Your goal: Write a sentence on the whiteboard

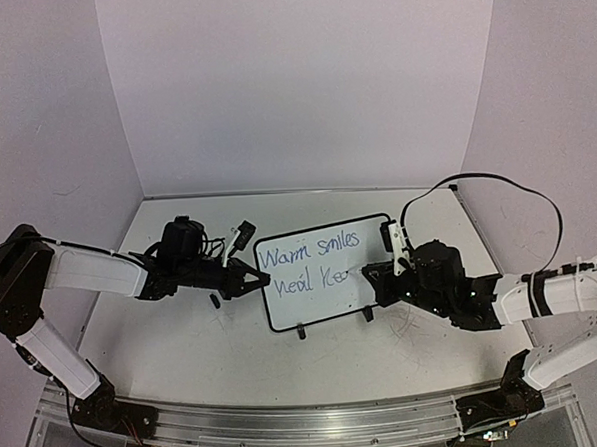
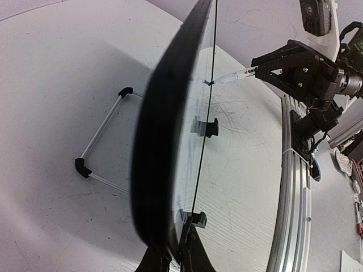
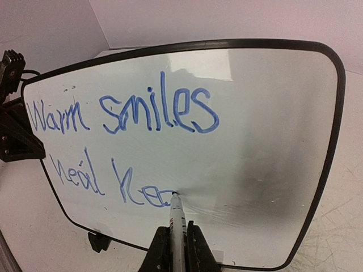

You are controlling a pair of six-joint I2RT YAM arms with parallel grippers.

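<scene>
While left gripper (image 1: 260,282) clamps the whiteboard (image 1: 323,307), right gripper (image 3: 177,243) pinches the marker (image 3: 176,212) mid-"hearts"; remaining letters need steady tip contact

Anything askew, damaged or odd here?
Nothing damaged or spilled. The whiteboard stands on its feet, left gripper clamping its edge, right gripper holding the marker against the unfinished second line. Oddities: the sentence looks unevenly lettered, and a small dark piece lies loose on the table near the left gripper.

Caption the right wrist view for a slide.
Right gripper holds the marker against the whiteboard, the sentence unfinished.
</scene>
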